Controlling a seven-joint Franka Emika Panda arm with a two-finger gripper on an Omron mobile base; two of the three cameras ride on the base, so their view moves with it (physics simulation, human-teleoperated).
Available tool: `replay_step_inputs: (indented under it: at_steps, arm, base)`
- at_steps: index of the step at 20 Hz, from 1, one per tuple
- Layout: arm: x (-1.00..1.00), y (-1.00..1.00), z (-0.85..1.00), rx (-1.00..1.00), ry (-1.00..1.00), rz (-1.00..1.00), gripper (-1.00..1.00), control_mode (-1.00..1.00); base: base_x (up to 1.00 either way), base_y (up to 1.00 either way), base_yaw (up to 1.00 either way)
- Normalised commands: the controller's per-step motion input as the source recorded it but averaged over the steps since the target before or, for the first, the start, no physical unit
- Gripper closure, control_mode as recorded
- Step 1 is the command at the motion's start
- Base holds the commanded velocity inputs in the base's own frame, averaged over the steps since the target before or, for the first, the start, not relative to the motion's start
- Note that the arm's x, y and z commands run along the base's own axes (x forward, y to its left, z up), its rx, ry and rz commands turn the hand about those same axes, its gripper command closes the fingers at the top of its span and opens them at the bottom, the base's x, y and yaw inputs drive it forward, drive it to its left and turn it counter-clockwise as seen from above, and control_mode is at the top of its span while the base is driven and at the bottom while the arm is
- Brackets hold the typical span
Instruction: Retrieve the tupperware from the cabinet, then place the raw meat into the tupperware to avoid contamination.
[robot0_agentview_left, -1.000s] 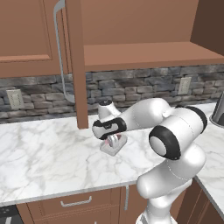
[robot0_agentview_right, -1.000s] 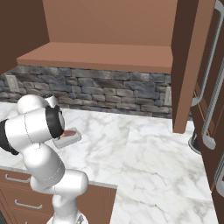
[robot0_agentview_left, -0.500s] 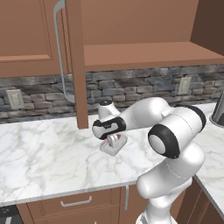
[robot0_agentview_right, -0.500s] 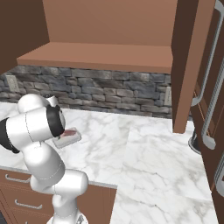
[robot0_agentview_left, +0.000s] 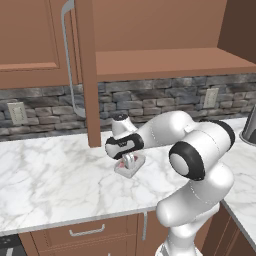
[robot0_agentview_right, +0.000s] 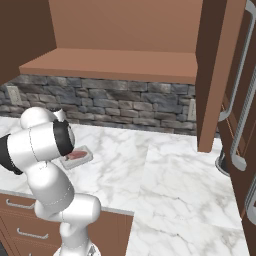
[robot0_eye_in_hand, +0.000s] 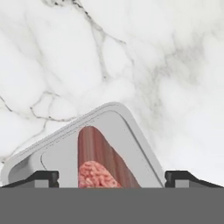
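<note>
The tupperware (robot0_eye_in_hand: 131, 127) is a shallow whitish container on the marble counter, right below my hand. The raw meat (robot0_eye_in_hand: 103, 157), a red-pink slab, lies inside it. My gripper (robot0_eye_in_hand: 111, 178) is open, its fingertips (robot0_eye_in_hand: 43, 177) spread wide on either side of the meat and touching nothing. In the left base view the gripper (robot0_agentview_left: 129, 160) hangs just over the tupperware (robot0_agentview_left: 134, 169). The right base view has the tupperware (robot0_agentview_right: 85, 159) and the meat (robot0_agentview_right: 75, 155) beside my arm. The cabinet (robot0_agentview_left: 165, 60) above stands open with a bare shelf.
An open cabinet door (robot0_agentview_left: 85, 75) reaches down close to the counter, just left of my hand; the same door (robot0_agentview_right: 215, 75) is on the right in the other base view. A dark pot (robot0_agentview_left: 250, 125) stands at the far right. Wall outlets (robot0_agentview_left: 210, 97) sit on the stone backsplash. Drawers (robot0_agentview_left: 87, 231) run below.
The fingers have spread wide apart and let go of the meat, which now lies in the tupperware. The arm has stayed in place.
</note>
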Motion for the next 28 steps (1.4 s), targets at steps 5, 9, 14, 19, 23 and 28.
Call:
replay_step_inputs:
  at_steps: [5,9,14,19,23,28]
  arm:
    - [0.00,0.00,0.05,0.00,0.02,0.00,-1.00,-1.00]
    - [0.00,0.00,0.24,0.00,0.07,0.00,-1.00,-1.00]
    - [-0.12,0.00,0.23,0.01,0.03,0.00,-1.00,-1.00]
    - [-0.26,-0.03,0.17,0.00,0.03,0.00,-1.00,-1.00]
    - [-0.41,-0.36,0.00,0.00,0.05,-0.04,-1.00,-1.00]
    - [-0.58,-0.57,0.02,0.00,0.00,-0.02,-1.00,-1.00]
  base:
    - [0.00,0.00,0.00]
    - [0.00,0.00,0.00]
    - [0.00,0.00,0.00]
    - [0.00,0.00,0.00]
    - [0.00,0.00,0.00]
    - [0.00,0.00,0.00]
